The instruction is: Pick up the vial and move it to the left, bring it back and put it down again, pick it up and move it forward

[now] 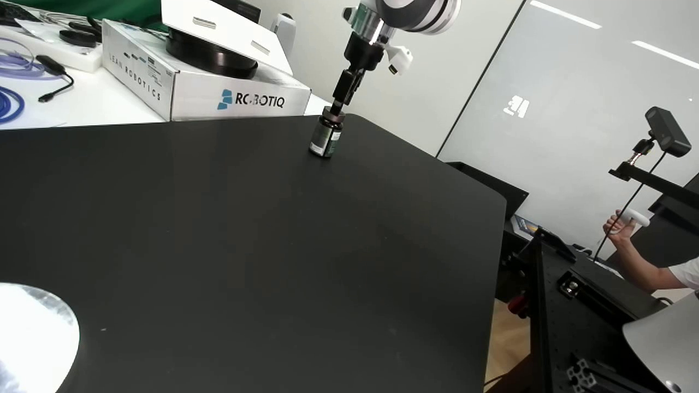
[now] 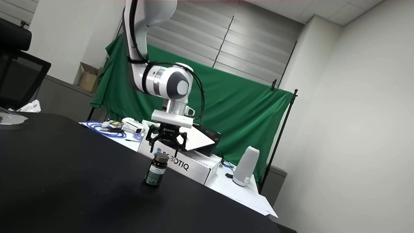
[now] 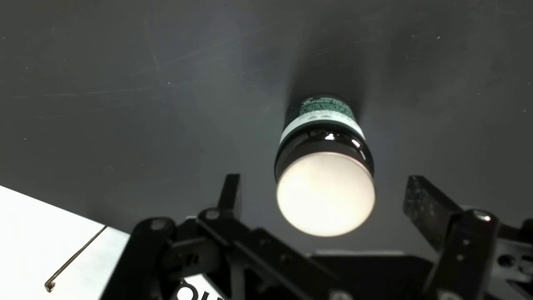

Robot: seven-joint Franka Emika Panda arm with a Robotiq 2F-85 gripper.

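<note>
Jaws wide apart, vial (image 1: 325,136) standing on the black table (image 1: 262,234)

The gripper (image 2: 164,154) is spread right out over the vial, and the wrist view shows it best: the fingers (image 3: 230,193) sit either side of the cap (image 3: 326,194), with a strip of bare tabletop visible in both gaps. How low they reach is trickier: in an exterior view one of them overlaps the cap, so I can't tell if the ends are level with it or a touch above.

The vial is upright, near the far edge of that table and close to a rounded corner in an exterior view. Dark body, brown cap, and a label (image 2: 155,176) showing green with a pale band across its top. In the wrist view the top of the cap looks almost cream, pretty blown out by the light.

Past the edge there's a white Robotiq box (image 1: 243,106) on a white table (image 1: 104,103), with a white panel (image 1: 235,27) tilted over a black round thing (image 1: 213,60) on top of it. In an exterior view the box is behind the gripper and vial, and a big green cloth (image 2: 233,100) hangs further back. White robot arm (image 2: 161,81) hangs down from up top.
</note>
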